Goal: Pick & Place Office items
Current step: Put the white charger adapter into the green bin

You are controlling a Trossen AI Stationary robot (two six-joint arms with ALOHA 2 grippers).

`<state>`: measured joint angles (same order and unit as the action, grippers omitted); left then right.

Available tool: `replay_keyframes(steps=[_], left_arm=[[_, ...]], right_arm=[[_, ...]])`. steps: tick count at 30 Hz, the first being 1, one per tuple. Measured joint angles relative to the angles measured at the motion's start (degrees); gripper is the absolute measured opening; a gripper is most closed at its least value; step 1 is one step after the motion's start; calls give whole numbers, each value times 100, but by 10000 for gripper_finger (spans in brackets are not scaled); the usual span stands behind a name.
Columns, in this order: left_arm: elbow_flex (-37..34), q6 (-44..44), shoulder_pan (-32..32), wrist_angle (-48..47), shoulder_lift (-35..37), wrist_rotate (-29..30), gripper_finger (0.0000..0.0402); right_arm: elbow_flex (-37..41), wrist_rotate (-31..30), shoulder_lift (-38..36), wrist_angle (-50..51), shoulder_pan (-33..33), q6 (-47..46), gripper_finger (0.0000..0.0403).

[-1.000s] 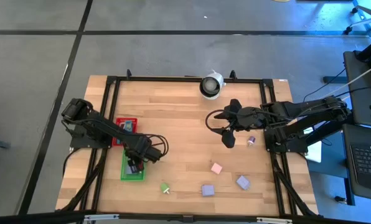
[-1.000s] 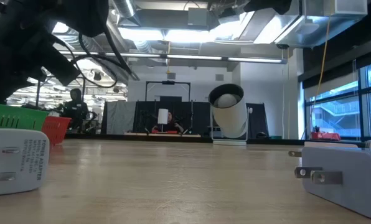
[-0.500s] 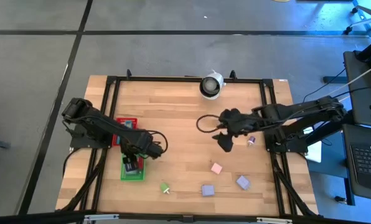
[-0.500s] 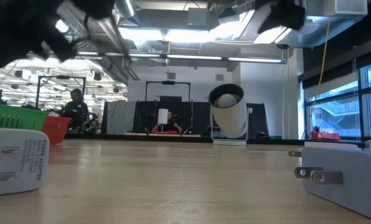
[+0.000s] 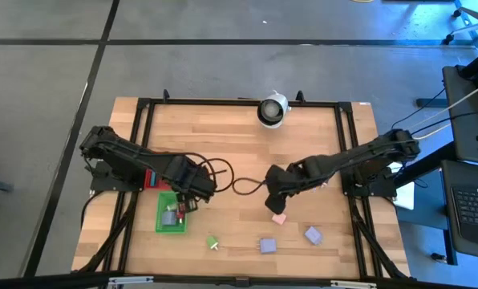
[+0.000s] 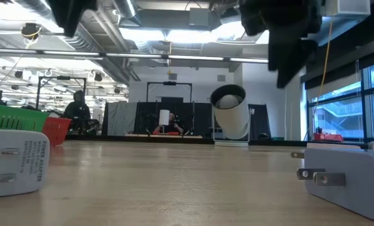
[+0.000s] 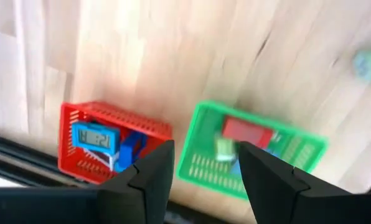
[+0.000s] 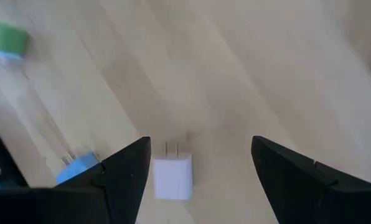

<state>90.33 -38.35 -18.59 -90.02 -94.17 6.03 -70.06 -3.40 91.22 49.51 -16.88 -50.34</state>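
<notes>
- Right gripper (image 5: 276, 202) out over the middle of the table (image 5: 239, 136), just above the pink charger (image 5: 278, 217); fingers (image 8: 126, 177) spread wide in the right wrist view, with a white plug-in charger (image 8: 172, 176) on the wood between them, not touched.
- Also in that wrist view: a blue item (image 8: 78, 167) partly hidden behind one finger, and a green item (image 8: 5, 38) blurred and cut by the picture's edge.
- Left gripper (image 5: 192, 191) over the table just beside the green tray (image 5: 160, 215); fingers (image 7: 145, 180) apart, nothing between them.
- Green tray holding a red piece (image 7: 246, 132) and a pale one (image 7: 224, 148); more inside too blurred to name.
- Red tray (image 5: 151, 177) mostly hidden under the left arm from above; wrist view shows a blue clock-like display (image 7: 93, 135) in it.
- Still loose near the front edge: green piece (image 5: 212, 242), blue block (image 5: 266, 245), lavender block (image 5: 313, 234).
- White round object (image 5: 272, 109) at the far edge.
- Low view: two charger bodies close by, one cut off at each side (image 6: 14, 160) (image 6: 347, 176); both grippers only dark shapes at the top.
</notes>
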Motion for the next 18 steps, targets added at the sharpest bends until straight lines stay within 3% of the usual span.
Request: replay_keyframes(steps=[7, 18], left_arm=[[662, -878, -43, 4, 0, 112, 175], [745, -1811, -260, 44, -4, 331, 175]], right_arm=[[4, 293, 538, 29, -384, -371, 282], [9, 309, 1351, -51, -716, -413, 282]])
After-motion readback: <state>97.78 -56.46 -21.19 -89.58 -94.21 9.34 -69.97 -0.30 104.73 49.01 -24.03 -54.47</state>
